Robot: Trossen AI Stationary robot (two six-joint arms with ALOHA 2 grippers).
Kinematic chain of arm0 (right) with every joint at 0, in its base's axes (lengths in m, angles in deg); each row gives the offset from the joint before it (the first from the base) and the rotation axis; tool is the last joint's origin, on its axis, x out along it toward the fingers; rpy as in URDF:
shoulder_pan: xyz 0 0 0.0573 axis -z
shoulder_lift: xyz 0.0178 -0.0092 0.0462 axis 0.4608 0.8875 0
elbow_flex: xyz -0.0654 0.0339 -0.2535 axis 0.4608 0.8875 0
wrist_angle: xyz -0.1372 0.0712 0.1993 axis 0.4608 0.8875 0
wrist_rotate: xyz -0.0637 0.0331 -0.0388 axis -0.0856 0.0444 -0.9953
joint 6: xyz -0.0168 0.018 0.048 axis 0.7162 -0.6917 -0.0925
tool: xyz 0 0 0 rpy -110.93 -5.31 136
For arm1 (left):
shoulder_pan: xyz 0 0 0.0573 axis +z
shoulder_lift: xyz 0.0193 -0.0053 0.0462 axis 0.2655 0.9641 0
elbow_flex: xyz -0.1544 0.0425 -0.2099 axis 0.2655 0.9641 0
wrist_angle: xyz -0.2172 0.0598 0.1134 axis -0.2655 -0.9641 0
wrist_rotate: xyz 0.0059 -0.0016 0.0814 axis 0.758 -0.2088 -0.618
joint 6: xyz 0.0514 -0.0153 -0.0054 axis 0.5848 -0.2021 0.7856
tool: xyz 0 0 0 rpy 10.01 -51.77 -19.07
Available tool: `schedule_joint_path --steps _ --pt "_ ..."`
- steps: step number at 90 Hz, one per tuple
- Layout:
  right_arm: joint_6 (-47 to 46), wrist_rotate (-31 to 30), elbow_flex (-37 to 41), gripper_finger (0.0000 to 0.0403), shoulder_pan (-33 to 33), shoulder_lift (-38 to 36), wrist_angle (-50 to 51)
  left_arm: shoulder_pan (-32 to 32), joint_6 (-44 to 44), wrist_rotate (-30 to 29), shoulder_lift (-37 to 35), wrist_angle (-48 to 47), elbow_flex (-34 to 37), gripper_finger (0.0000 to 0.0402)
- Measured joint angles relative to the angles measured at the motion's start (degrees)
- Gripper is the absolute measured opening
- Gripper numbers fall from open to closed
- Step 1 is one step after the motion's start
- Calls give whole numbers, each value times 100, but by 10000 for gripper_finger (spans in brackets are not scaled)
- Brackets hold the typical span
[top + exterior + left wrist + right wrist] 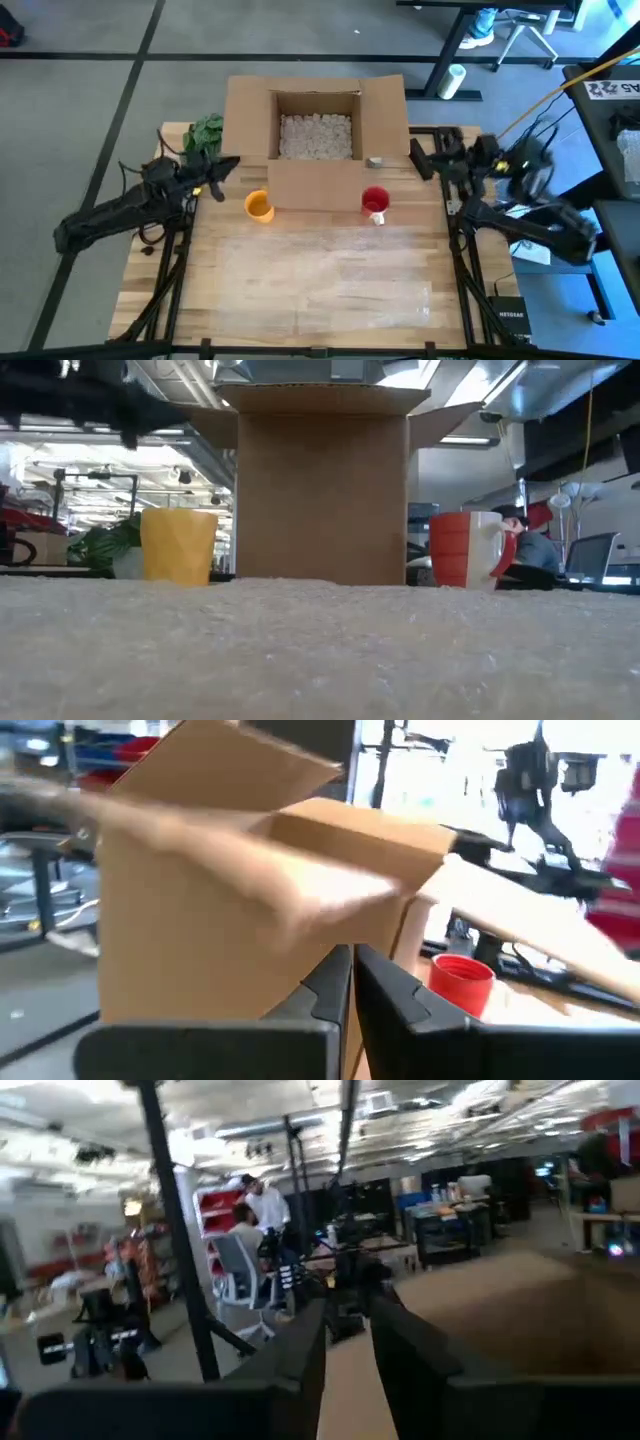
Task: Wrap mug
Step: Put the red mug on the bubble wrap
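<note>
Both end effectors, left [228,167] nearly closed, right [418,160], hold nothing.

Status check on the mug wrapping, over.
Left gripper shut, empty, beside the box. Right gripper slightly open, empty, at the table's right edge. Red mug and yellow cup upright before the box, untouched. Bubble wrap flat in front.

Tall cardboard box [322,495] at centre, flaps spread open at the top. Yellow cup [179,546] just left of it, upright, with a green leafy plant [105,546] behind and farther left. Red mug [464,548] right of the box, upright, red handle [499,552] turned to the right. Pale bubble wrap [320,650] across the whole foreground. Blurred dark arm [75,405] high at upper left. Seated person [535,545] far behind the mug.
</note>
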Motion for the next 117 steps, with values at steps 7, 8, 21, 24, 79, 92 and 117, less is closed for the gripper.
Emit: schedule_joint_path --steps 7,8,21,24,79,92,117 --pt "609 -365 -891 69 1 684 1778 -71 387 -431 570 -785 -544 0" --pt "676 -440 -1000 69 1 765 2009 -77 413 -518 649 -847 -607 0" --pt "973 -956 -1461 69 -5 1289 3745 -106 793 -912 1161 -1521 -1277 0" --pt "965 -988 -1408 69 -31 1274 3708 -107 824 -914 1199 -1594 -1372 0" --pt "-259 -1428 1633 69 -580 608 1534 -611 -873 -726 1090 -3812 -1642 0" --pt "-387 -1629 1786 69 -757 771 1385 -976 -1144 -691 1133 -3872 -1640 0" --pt "-426 -2136 1804 69 -1273 929 1216 -1771 -1759 -594 1610 -3872 -1642 0"
